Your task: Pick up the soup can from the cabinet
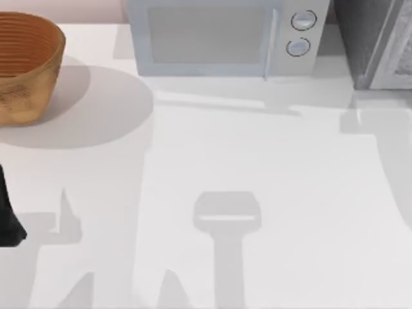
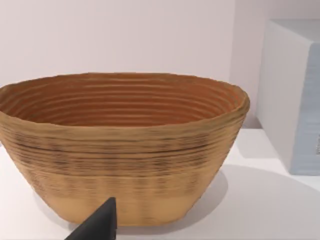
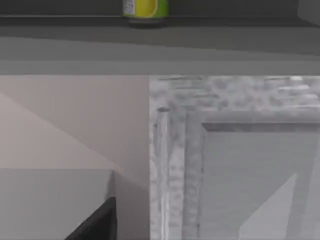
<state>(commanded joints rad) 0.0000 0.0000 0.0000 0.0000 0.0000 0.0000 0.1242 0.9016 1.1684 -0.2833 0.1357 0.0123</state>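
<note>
The soup can (image 3: 145, 8) stands on a dark shelf of the cabinet (image 3: 230, 100). Just its lower part shows in the right wrist view, with a yellow-green label. Below the shelf is the cabinet's speckled grey door with a paler panel. A dark tip of my right gripper (image 3: 97, 222) shows low in that view, well short of the can and below shelf height. In the top view the cabinet (image 1: 376, 45) fills the far right corner. My left arm (image 1: 8, 219) sits at the table's left edge, and my left gripper (image 2: 97, 225) faces the basket.
A woven basket (image 1: 26, 71) stands at the far left of the table. A white microwave (image 1: 225, 38) with two round dials stands at the back middle, just left of the cabinet. Arm shadows lie across the white tabletop (image 1: 257, 161).
</note>
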